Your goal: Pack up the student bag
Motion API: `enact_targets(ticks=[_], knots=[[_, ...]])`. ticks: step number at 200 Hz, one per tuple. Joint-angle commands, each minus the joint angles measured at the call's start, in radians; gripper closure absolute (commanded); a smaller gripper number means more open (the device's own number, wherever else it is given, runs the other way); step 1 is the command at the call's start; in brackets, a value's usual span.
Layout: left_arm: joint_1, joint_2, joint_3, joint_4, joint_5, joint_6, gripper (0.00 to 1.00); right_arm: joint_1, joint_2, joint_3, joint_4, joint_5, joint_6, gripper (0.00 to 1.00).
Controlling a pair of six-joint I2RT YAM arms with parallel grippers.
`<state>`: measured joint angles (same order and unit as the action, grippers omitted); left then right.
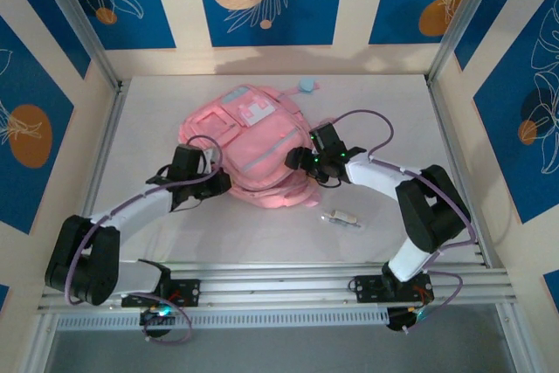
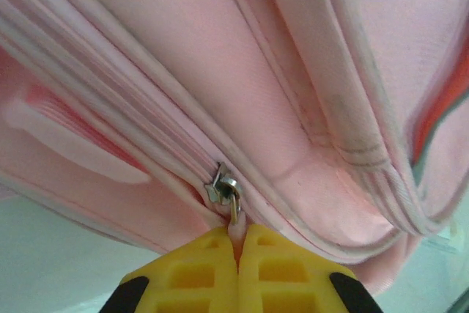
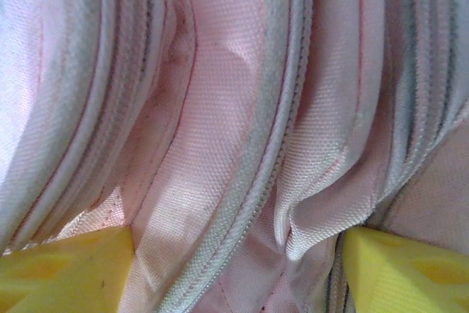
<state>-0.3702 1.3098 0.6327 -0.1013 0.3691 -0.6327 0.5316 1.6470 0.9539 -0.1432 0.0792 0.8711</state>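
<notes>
On the left we see the left arm reaching in from the near edge of the white desk (image 1: 393, 128), its left tool (image 1: 218, 183) touching the near left side of the student bag (image 1: 253, 141). From the left wrist, the left tool (image 2: 238, 236) is clenched, its two yellow fingers (image 2: 190, 276) pressed together on the pink zip pull (image 2: 234, 226) that hangs from the metal slider (image 2: 222, 188). The slider sits on a zip line running across the pink fabric of the student bag (image 2: 242, 71), with more zip lines and seams above it.

The bag lies flat in the middle of the desk, its pale front patches turned towards the far side. Just beyond its far edge lies a small pale blue charm (image 1: 306, 86).

On the right, the right tool (image 1: 301, 161) meets the near right side of the bag. From the right wrist, the right tool (image 3: 238, 262) is released: its yellow fingers (image 3: 66, 273) stand well apart, with folds of the student bag (image 3: 220, 108) and a closed zip line between them. We cannot tell whether they press on the cloth.

Near the right arm, apart from the bag, a small pale object (image 1: 343, 217) lies on the desk
</notes>
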Motion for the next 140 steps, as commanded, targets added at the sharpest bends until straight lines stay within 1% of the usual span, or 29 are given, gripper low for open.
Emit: enact_targets(ticks=[1, 11, 45, 66, 84, 96, 108, 119, 128, 140], knots=[[-0.102, 0.001, -0.017, 0.080, 0.092, -0.131, 1.00, 0.016, 0.046, 0.011, -0.005, -0.016, 0.011, 0.24], [-0.134, 0.026, -0.009, 0.116, 0.084, -0.150, 1.00, 0.015, 0.047, 0.014, -0.007, -0.011, 0.005, 0.24], [-0.210, 0.118, 0.043, 0.201, 0.105, -0.204, 1.00, -0.007, 0.019, 0.028, -0.037, 0.007, -0.034, 0.25], [-0.266, 0.172, 0.117, 0.170, 0.103, -0.182, 1.00, -0.010, 0.011, 0.039, -0.033, -0.006, -0.051, 0.27], [-0.281, 0.208, 0.152, 0.167, 0.109, -0.189, 1.00, -0.017, 0.023, 0.070, -0.059, 0.003, -0.083, 0.28], [-0.282, 0.208, 0.156, 0.176, 0.110, -0.200, 0.85, -0.030, 0.019, 0.088, -0.086, 0.018, -0.107, 0.27], [-0.283, 0.187, 0.164, 0.147, 0.096, -0.193, 0.66, -0.045, 0.002, 0.093, -0.102, 0.016, -0.131, 0.26], [-0.283, 0.152, 0.172, 0.101, 0.072, -0.174, 0.55, -0.057, -0.019, 0.093, -0.123, 0.010, -0.152, 0.25], [-0.282, 0.117, 0.182, 0.046, 0.045, -0.152, 0.43, -0.064, -0.042, 0.094, -0.146, 0.002, -0.170, 0.24], [-0.281, 0.069, 0.196, -0.028, 0.011, -0.123, 0.34, -0.067, -0.074, 0.091, -0.179, -0.001, -0.199, 0.23]])
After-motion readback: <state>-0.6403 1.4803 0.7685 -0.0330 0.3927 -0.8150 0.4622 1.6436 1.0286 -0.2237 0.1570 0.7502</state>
